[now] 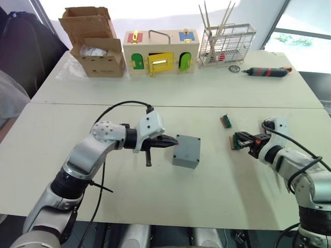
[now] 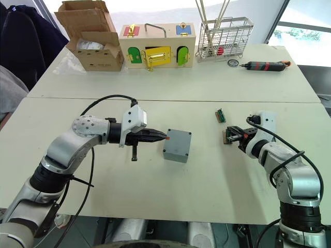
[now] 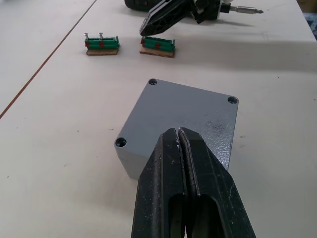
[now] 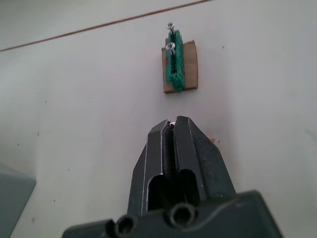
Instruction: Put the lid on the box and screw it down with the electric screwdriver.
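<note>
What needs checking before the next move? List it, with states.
1. Lid on box: ok, sits flush.
2. Screws in lid's corner holes: not ok; the holes in view are empty.
3. Left gripper clear of box: cannot tell; jaws shut at its side.
4. Right gripper holding a screw: cannot tell; jaws shut by green holder.
5. Electric screwdriver gripped: not ok.

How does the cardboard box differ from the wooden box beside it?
The cardboard box is plain brown, its top flaps open; the wooden box is pale, with coloured doors in front. The wooden box carries a metal handle on top; the cardboard box has none. Both stand at the table's far edge.
</note>
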Robot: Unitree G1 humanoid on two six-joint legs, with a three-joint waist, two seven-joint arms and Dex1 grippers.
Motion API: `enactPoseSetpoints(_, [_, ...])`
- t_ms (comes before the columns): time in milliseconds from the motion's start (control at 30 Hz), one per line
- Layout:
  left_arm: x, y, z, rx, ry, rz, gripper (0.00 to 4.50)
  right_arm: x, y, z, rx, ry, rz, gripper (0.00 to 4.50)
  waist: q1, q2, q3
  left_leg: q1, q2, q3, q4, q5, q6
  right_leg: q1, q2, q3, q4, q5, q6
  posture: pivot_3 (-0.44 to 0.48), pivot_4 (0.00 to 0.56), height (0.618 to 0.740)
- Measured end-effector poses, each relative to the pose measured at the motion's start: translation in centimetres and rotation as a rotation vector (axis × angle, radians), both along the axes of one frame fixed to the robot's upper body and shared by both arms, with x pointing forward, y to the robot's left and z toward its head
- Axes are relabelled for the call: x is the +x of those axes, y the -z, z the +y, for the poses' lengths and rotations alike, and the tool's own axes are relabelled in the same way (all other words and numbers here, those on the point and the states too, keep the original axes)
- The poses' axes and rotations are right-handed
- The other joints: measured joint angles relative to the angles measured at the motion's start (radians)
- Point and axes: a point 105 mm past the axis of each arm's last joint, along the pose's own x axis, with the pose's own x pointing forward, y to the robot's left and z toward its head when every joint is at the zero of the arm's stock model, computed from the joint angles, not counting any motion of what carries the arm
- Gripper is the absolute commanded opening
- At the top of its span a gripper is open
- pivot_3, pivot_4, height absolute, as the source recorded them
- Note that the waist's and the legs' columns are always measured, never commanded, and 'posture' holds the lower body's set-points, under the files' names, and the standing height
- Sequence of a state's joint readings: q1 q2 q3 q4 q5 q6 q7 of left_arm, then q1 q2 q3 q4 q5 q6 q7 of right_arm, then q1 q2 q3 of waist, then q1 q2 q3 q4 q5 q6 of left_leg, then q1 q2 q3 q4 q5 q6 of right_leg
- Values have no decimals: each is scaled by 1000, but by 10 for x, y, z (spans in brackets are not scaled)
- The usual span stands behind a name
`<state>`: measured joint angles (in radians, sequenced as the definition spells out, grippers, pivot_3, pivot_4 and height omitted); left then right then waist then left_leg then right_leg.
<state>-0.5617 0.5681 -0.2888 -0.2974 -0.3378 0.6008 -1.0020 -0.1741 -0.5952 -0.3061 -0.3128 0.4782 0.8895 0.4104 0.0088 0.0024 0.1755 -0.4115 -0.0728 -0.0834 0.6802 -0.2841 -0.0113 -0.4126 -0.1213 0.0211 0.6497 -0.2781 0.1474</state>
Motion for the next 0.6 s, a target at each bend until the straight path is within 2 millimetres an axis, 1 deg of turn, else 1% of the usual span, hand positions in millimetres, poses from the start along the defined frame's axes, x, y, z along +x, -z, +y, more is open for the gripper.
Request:
enactPoseSetpoints(200, [0, 0, 0, 0, 2, 1, 0, 1, -14, 0, -5, -8, -44, 85, 1, 0, 0, 0, 0, 0, 0, 0, 0, 0, 0, 0, 0, 0, 0, 0, 150, 731])
enactPoseSetpoints(267, [0, 0, 0, 1, 7, 4, 0, 2, -21, 5, 0, -32, -66, 85, -1, 0, 0, 0, 0, 0, 0, 0, 0, 0, 0, 0, 0, 0, 0, 0, 150, 731])
enactPoseSetpoints(367, [0, 1, 2, 5, 11, 11, 0, 1, -39, 21, 25, -120, -127, 85, -4, 0, 0, 0, 0, 0, 0, 0, 0, 0, 0, 0, 0, 0, 0, 0, 150, 731])
enactPoseSetpoints(467, [-1, -1, 7, 7, 11, 21, 0, -6, -54, 42, 24, -251, -166, 85, -3, 0, 0, 0, 0, 0, 0, 0, 0, 0, 0, 0, 0, 0, 0, 0, 150, 731])
enactPoseSetpoints(533, [-1, -5, 16, 8, 0, 32, 0, -13, -54, 60, 23, -348, -154, 85, -6, 0, 0, 0, 0, 0, 0, 0, 0, 0, 0, 0, 0, 0, 0, 0, 150, 731])
enactPoseSetpoints(600, [-3, -6, 27, 21, -21, 44, 0, -21, -49, 81, 27, -451, -130, 85, -10, 0, 0, 0, 1, 0, -1, 0, 1, 0, 0, 0, 0, 0, 0, 0, 150, 731])
